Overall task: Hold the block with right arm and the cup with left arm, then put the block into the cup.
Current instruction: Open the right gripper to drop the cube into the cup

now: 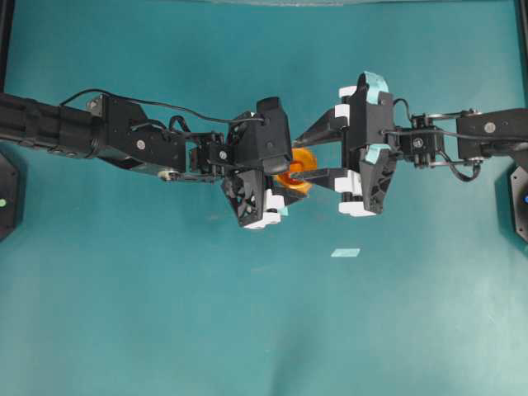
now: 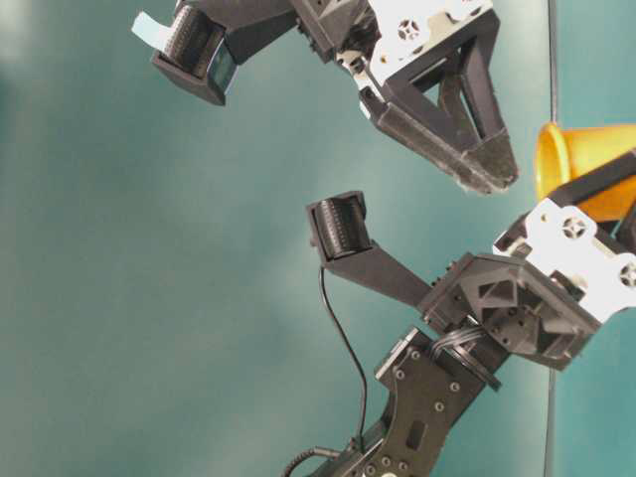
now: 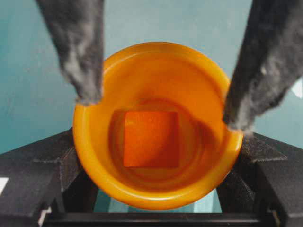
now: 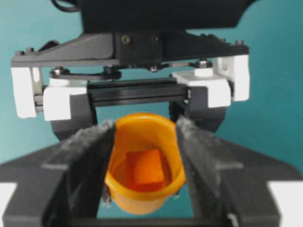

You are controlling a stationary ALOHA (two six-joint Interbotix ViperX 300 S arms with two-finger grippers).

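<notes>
The yellow-orange cup [image 1: 302, 157] hangs above the teal table between the two grippers. My left gripper [image 1: 285, 183] is shut on it; in the left wrist view its black fingers [image 3: 61, 156] press the cup [image 3: 156, 71] from both sides. The orange block [image 3: 151, 139] lies flat on the cup's bottom and also shows in the right wrist view [image 4: 147, 168]. My right gripper [image 1: 297, 159], with blue tape, is open and empty. Its grey fingers [image 4: 90, 146] flank the cup [image 4: 142, 198] near the rim. The cup shows at the right edge of the table-level view [image 2: 586, 159].
A small pale-blue strip of tape [image 1: 346, 252] lies on the table in front of the grippers. Black arm bases stand at the left edge [image 1: 7, 194] and the right edge [image 1: 520, 202]. Both arms stretch across the middle of the table.
</notes>
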